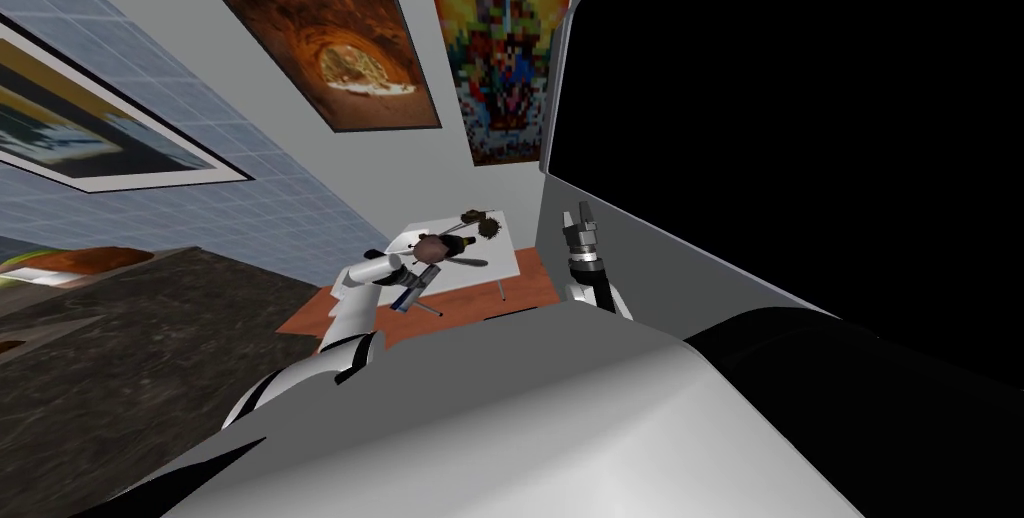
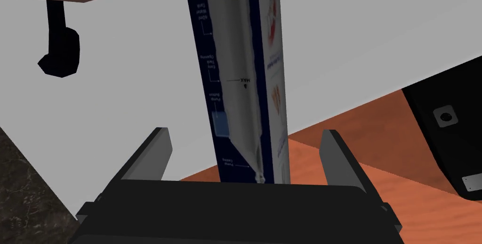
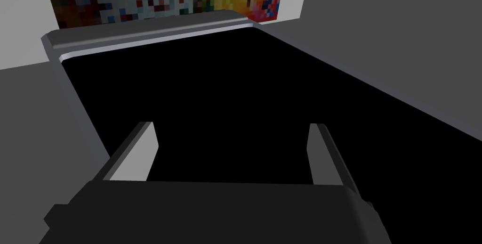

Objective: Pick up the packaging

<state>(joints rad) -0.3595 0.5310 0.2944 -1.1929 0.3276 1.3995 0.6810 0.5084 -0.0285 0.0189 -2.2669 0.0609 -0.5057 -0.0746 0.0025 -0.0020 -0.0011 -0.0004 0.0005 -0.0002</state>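
The packaging [image 2: 245,67] is a tall, narrow, dark blue box printed with a grey bottle shape and small white lettering. It stands lengthwise between the fingers of my left gripper [image 2: 245,132], which is open, each finger well clear of the box's sides. In the head view the left gripper [image 1: 418,282] reaches down in front of a small white table [image 1: 505,264], with a blue sliver of the packaging [image 1: 403,300] by it. My right gripper [image 1: 581,214] is raised beside a grey wall edge, open and with nothing in it [image 3: 233,126].
Several dark objects [image 1: 455,240] lie on the white table. An orange wooden floor [image 2: 376,161] lies under the box. A black device [image 2: 447,128] is close to the left gripper's side. A dark stone counter [image 1: 120,342] is on my left. A black area [image 1: 800,122] lies at right.
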